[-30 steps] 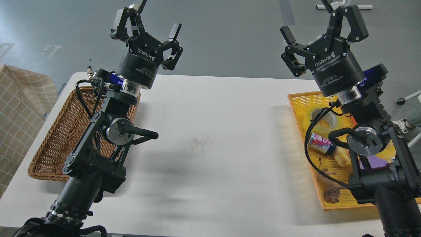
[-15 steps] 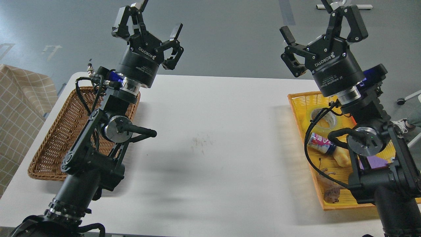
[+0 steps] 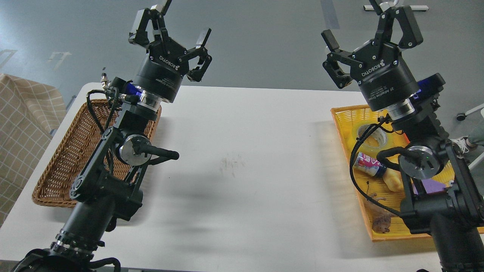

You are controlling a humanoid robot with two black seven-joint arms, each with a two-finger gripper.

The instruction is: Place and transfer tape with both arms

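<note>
Tape [image 3: 372,136] behind right arm [image 3: 423,151]

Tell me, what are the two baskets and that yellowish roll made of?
The brown basket looks like woven wicker: its strands show and its finish is matte. The yellow basket seems moulded plastic, with a bright, uniform mesh. The tape appears to be translucent, glossy plastic film on a pale core, perhaps cardboard.

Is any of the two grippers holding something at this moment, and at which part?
Nothing is held. The left gripper and right gripper are both open and empty; the tape lies in the yellow basket.
</note>
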